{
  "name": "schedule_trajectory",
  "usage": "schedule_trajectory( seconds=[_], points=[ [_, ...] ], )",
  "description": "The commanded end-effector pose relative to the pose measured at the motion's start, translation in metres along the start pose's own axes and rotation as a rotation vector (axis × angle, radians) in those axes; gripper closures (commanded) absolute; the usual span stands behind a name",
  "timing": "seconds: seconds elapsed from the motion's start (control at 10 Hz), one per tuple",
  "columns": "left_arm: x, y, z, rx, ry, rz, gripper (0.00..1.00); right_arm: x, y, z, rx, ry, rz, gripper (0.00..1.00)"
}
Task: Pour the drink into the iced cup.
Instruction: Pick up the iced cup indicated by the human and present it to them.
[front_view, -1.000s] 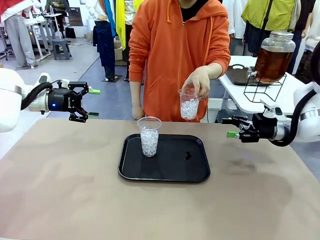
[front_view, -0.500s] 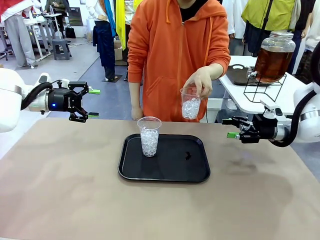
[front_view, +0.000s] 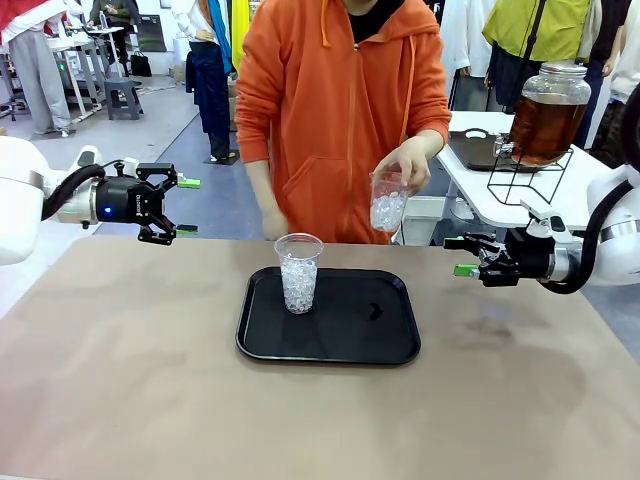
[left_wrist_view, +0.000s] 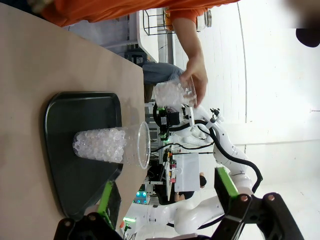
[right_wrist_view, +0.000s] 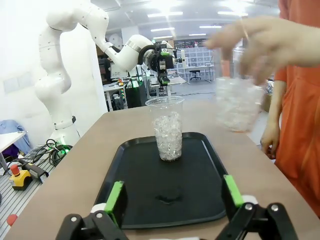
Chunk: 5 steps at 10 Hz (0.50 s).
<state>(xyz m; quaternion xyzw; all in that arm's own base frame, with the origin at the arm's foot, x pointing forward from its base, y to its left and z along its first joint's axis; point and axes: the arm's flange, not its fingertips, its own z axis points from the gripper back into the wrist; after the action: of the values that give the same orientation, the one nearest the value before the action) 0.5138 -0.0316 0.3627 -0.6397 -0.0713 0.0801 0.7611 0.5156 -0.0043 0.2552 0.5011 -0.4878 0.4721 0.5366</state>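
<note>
Amber-brown drink sits in a lidded glass jar on a wire stand, on the white side table far right, well apart from both cups.

Front view: black tray mid-table. One clear iced cup upright at the tray's left-rear. The person's hand holds a second iced cup by the rim, in the air beyond the tray's far edge. Left gripper hangs above the table's left, jaws wide, empty. Right gripper likewise wide and empty, at the right, pointing toward the tray.

Left wrist view: green pads spread apart, nothing between. The tray cup lies ahead, the held cup farther off.

Right wrist view: fingers parted, empty. The tray cup is dead ahead; the hand and its cup are blurred, upper right.

Risks, as judged: no drink is near either cup yet. The held cup passes close to the right gripper; an arm move now could knock it. Thin plastic could crush or tip under a hard grip. Which cup gets filled is unclear.
</note>
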Motion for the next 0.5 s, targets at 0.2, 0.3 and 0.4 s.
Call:
schedule_trajectory(
  seconds=[0.2, 0.3, 0.4],
  points=[
    [-0.0001, -0.0009, -0.0003, -0.004, -0.006, -0.010, 0.00, 0.0032, -0.0010, -0.0018, 0.000, -0.004, -0.004, 0.00],
    [-0.0001, -0.0009, -0.0003, -0.004, -0.006, -0.010, 0.00, 0.0032, -0.0010, -0.0018, 0.000, -0.004, -0.004, 0.00],
    [-0.0001, -0.0009, -0.0003, -0.004, -0.006, -0.010, 0.00, 0.0032, -0.0010, -0.0018, 0.000, -0.004, -0.004, 0.00]
  ],
)
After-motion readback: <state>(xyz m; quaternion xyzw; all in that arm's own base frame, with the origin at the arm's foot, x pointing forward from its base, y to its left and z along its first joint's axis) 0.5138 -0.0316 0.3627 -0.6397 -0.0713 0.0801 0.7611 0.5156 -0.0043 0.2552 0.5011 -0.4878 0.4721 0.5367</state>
